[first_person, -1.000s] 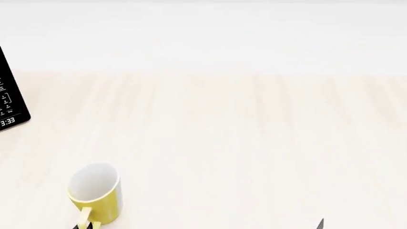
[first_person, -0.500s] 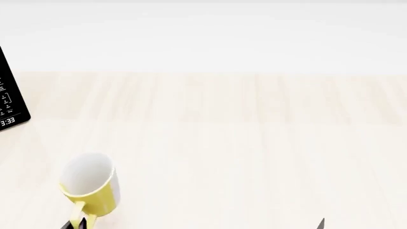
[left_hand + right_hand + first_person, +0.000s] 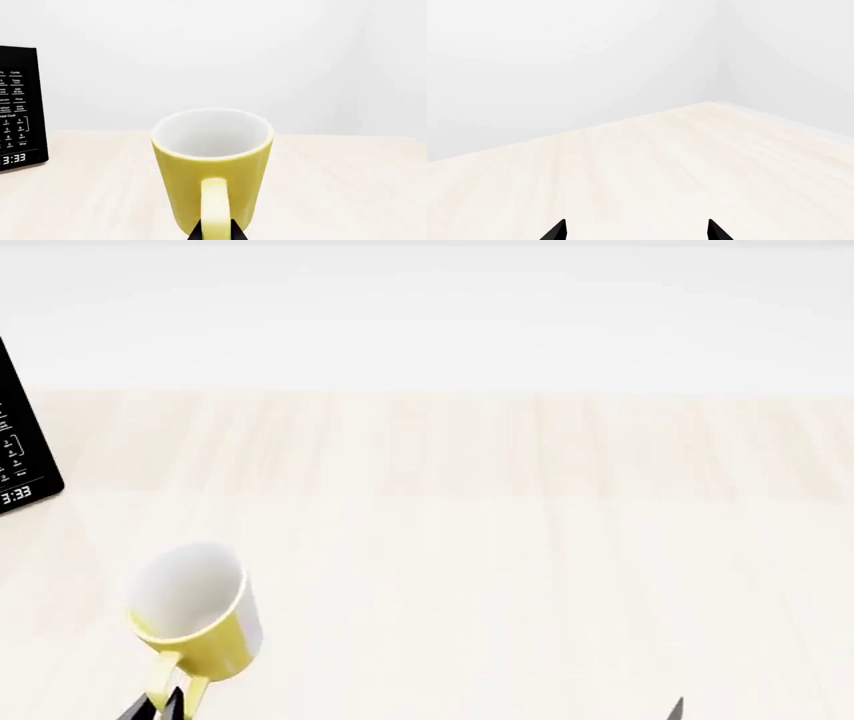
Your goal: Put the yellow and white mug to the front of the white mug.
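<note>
Item 1. Table (image 3: 534,540): pale wood-grain surface filling most of the head view, meeting a plain white wall at 12 o'clock.

Item 2. Microwave (image 3: 20,450): black appliance, partly cut off at 9 o'clock of the head view; control panel and a display reading 3:33 are visible in the left wrist view (image 3: 17,107).

Item 3. Yellow and white mug (image 3: 194,615): at about 7 o'clock of the head view, tilted, white interior showing, yellow loop handle pointing toward 6 o'clock. In the left wrist view (image 3: 213,165) it fills the centre, handle facing the camera.

Item 4. Left gripper (image 3: 215,234): only dark fingertips show, one on either side of the mug's handle, closed upon it. In the head view the tips (image 3: 160,707) sit directly at the handle's lower end.

Item 5. Right gripper (image 3: 636,231): two dark tips set well apart, jaws spread with only bare table between them; well apart from the mug. In the head view one tip (image 3: 674,708) shows at 5 o'clock.
</note>
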`<state>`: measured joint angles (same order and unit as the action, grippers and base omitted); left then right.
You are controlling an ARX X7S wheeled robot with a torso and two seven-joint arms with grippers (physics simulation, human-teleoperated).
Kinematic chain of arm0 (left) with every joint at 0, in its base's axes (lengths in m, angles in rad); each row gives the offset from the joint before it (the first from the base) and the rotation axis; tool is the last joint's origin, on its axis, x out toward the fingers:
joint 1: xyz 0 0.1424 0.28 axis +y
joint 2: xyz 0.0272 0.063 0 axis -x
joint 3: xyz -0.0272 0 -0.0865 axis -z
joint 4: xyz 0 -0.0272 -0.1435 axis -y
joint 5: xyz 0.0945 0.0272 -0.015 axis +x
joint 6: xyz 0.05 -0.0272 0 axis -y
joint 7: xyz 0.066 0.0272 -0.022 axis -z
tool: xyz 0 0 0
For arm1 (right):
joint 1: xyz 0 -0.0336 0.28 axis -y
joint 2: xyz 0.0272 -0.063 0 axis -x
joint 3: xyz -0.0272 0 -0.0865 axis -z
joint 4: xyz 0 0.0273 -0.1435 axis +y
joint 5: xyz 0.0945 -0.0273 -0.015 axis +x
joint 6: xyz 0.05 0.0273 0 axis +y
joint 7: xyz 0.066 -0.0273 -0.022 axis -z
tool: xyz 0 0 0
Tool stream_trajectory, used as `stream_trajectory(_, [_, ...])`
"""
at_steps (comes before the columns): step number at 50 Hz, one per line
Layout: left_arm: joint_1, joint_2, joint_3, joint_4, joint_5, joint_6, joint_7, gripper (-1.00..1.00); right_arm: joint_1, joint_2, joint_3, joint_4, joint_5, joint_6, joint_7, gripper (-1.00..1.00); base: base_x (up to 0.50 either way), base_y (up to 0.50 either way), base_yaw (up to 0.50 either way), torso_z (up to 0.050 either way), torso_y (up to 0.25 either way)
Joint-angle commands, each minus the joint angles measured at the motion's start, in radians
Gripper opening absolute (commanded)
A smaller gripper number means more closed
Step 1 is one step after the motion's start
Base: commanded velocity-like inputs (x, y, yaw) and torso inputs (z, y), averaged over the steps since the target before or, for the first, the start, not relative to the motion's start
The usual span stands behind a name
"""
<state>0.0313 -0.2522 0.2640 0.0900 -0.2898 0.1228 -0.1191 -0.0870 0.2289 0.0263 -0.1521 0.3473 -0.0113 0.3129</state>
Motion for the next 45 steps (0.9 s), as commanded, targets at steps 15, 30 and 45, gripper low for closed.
stream_trajectory(15, [-0.327, -0.120, 0.137, -0.032, -0.149, -0.067, 0.426, -1.00, 0.000, 0.008, -0.004, 0.007, 0.010, -0.005, 0.010, 1.00, 0.00, 0.00, 0.00, 0.000, 0.001])
stream_trajectory(30, [-0.477, -0.170, 0.199, -0.066, -0.289, -0.183, 0.665, -1.00, 0.000, 0.013, -0.009, 0.009, 0.018, -0.006, 0.013, 1.00, 0.00, 0.00, 0.00, 0.000, 0.000])
stream_trajectory(45, [-0.627, -0.118, 0.194, -0.258, -0.279, -0.218, 0.678, -1.00, -0.002, 0.018, -0.011, 0.008, 0.024, -0.011, 0.018, 1.00, 0.00, 0.00, 0.00, 0.000, 0.000])
